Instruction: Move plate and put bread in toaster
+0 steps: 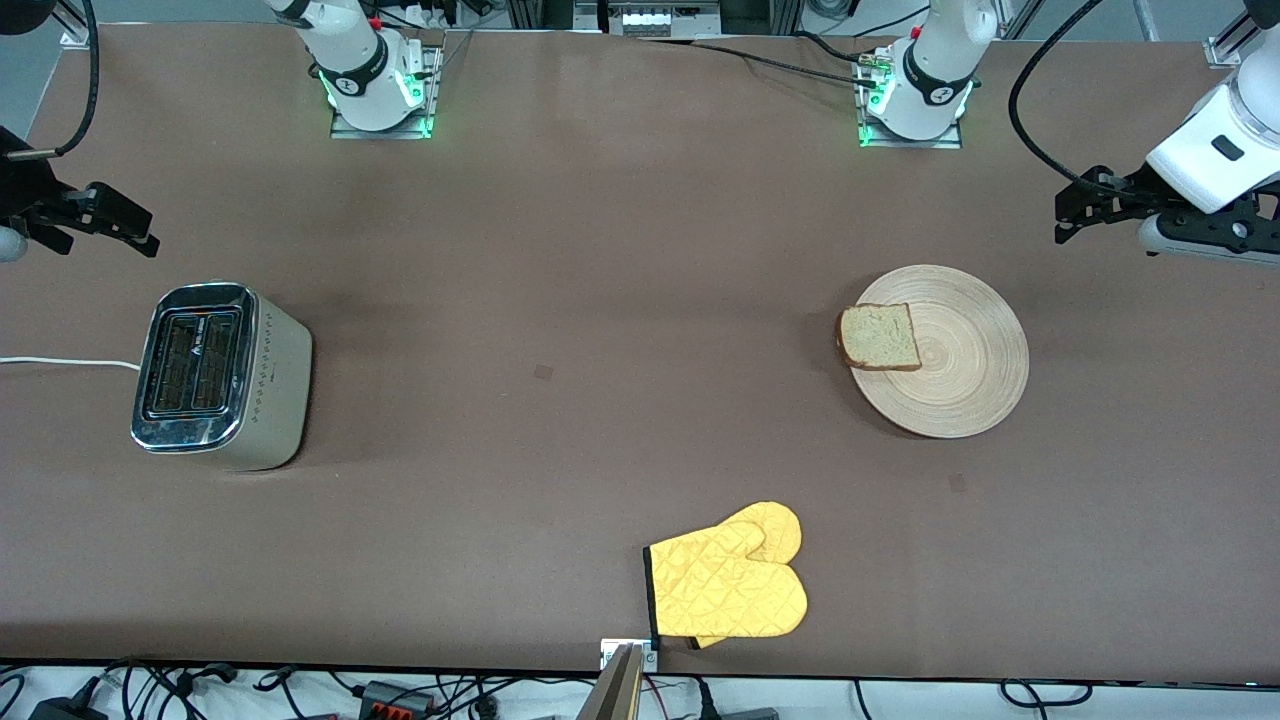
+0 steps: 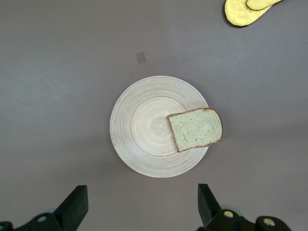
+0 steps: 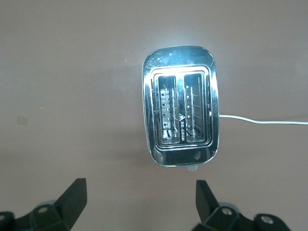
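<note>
Brown matting covers the whole bench [image 1: 600,300], and nothing on it is held right now. I see the plate [image 1: 965,375] toward the left arm's end, with the bread [image 1: 880,337] lying on it and overhanging the rim on the side facing the toaster [image 1: 220,375], which stands well apart at the right arm's end with both slots empty. My left claw [image 1: 1085,205] hangs over bare bench beside the plate with its fingers spread and nothing between them; my right claw [image 1: 105,222] hangs just as wide and empty above the bench near the toaster. What worries me is that overhang: I judge that if I drag or tilt the plate carelessly, the slice could slide off onto the matting. The plate looks thin and flat, so a pinch on its rim may slip. The slice is probably soft and could crumple under a hard squeeze, or catch on a slot's edge if it goes in crooked. A yellow oven mitt [image 1: 730,585], nearer the camera, lies out of the way.
</note>
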Tool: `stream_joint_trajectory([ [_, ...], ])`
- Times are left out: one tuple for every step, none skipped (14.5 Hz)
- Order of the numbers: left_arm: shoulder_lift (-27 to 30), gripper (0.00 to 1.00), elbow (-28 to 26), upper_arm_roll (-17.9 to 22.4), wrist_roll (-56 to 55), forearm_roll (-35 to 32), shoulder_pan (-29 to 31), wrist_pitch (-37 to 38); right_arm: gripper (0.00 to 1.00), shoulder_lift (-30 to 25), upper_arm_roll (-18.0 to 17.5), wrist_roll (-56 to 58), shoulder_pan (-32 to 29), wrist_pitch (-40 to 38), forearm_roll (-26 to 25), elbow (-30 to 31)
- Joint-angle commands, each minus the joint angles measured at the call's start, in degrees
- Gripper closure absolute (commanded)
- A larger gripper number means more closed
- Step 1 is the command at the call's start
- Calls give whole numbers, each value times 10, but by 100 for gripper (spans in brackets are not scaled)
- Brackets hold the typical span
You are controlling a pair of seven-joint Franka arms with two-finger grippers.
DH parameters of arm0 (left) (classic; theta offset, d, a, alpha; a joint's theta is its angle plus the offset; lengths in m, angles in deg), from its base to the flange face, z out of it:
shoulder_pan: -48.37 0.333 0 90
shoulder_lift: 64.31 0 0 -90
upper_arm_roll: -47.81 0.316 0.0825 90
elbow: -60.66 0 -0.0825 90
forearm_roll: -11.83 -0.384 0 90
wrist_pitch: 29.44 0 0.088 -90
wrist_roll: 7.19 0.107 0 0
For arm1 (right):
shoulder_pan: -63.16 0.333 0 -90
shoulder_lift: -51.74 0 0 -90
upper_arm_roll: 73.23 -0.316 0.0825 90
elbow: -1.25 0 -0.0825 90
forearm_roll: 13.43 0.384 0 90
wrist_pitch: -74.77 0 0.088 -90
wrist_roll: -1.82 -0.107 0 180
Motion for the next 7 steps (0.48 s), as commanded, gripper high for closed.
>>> stream_joint_trajectory([
  [6,0,1,0,-7,-10,1,11,0,-17,-1,0,-2,-2,1,16],
  [6,0,1,1,-7,-10,2,14,0,-15,-1,0,-2,0,1,14],
  [6,0,1,1,-7,-10,3,15,0,-15,-1,0,-2,-1,1,14],
  [6,0,1,1,-7,-10,3,15,0,-16,0,0,-2,-2,1,15],
  [6,0,1,1,-7,-10,3,15,0,-16,0,0,-2,-2,1,14],
  [6,0,1,1,-7,-10,3,18,0,-16,0,1,-2,-2,1,14],
  [6,0,1,1,-7,-10,3,18,0,-16,0,0,-2,-4,0,15],
])
